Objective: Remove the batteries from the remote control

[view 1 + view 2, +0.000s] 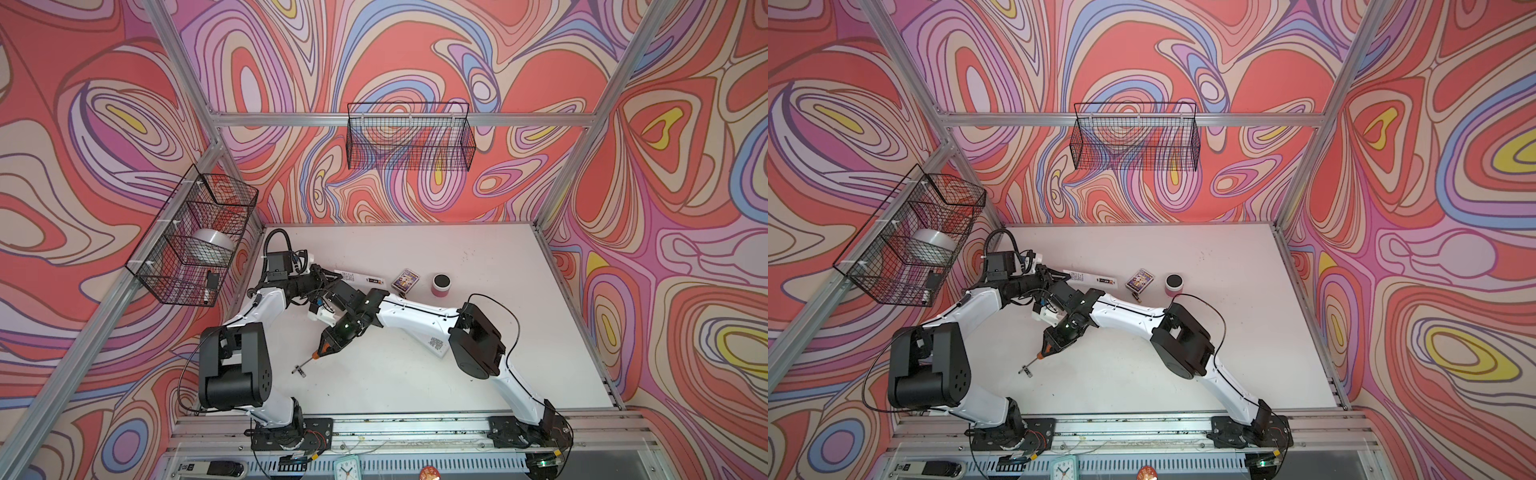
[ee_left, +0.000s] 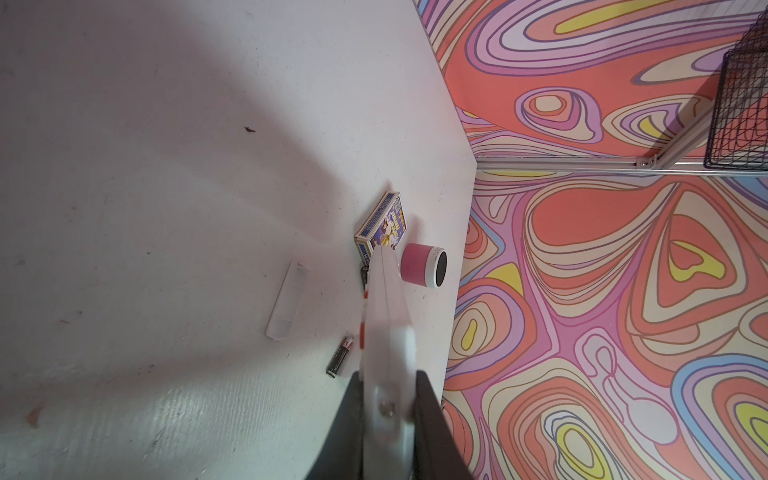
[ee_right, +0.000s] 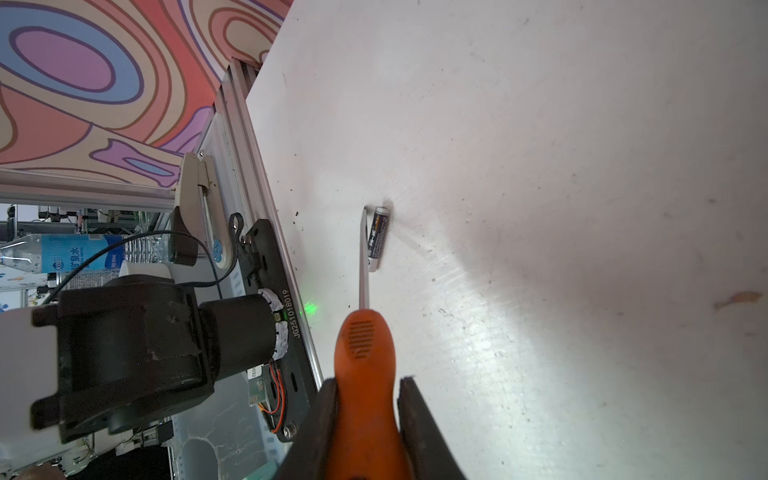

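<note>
One battery (image 3: 378,239) lay on the table (image 3: 540,166), just beside the screwdriver (image 3: 363,357) blade. A second battery (image 2: 340,356) lay loose near the remote (image 2: 388,316). Right gripper (image 3: 368,382) was clamped on the orange handle, left gripper (image 2: 388,374) on the remote. My call: lever each remaining cell up from its end at a shallow angle, remote steady. Side basket (image 1: 162,216) held a silver roll (image 1: 212,245); back basket (image 1: 409,145) looked empty.

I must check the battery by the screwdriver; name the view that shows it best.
The right wrist view: the battery lies close and sharp beside the screwdriver. Both top views show it only as a tiny dark speck. The left wrist view misses it.
</note>
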### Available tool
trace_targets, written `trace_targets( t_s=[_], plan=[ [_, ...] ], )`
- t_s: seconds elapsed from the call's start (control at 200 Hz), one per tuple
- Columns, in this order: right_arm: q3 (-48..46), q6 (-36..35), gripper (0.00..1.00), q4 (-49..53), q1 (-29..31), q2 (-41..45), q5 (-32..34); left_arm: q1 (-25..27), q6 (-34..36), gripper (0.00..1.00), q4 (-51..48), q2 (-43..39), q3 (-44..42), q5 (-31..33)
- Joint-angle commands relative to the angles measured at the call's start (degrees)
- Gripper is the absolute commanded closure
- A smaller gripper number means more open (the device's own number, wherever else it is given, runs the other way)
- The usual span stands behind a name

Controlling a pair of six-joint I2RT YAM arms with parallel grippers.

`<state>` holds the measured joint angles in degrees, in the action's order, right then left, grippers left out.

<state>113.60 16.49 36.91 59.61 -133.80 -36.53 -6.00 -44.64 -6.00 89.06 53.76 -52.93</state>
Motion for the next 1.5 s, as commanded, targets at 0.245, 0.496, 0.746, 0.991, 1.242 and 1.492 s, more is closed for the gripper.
trace_targets(
  t_s=[0.245,0.496,0.746,0.991,1.242,1.492],
  plan=[
    [-11.4,2.4,0.96,4.6,-2.7,19.7,9.9,0.0,-10.1,1.00,14.8,-0.9,-2.6,-2.5],
    [-34.8,16.1,0.96,3.2,-10.4,43.8,16.1,8.0,-21.0,1.00,27.5,-2.8,-7.9,2.0],
    [-45.4,31.0,0.95,6.9,-15.3,59.0,26.2,19.5,-32.5,1.00,43.1,-0.9,-14.8,11.9],
    [-50.3,37.5,0.95,17.5,-23.1,67.6,33.4,29.3,-31.5,1.00,41.2,1.2,-15.6,20.0],
    [-51.8,40.4,0.96,17.4,-25.8,68.7,37.7,33.6,-27.2,1.00,38.2,2.1,-15.7,26.5],
    [-55.1,40.5,0.96,9.5,-29.2,66.8,33.1,33.7,-27.4,1.00,41.4,4.2,-18.0,28.1]
  ],
)
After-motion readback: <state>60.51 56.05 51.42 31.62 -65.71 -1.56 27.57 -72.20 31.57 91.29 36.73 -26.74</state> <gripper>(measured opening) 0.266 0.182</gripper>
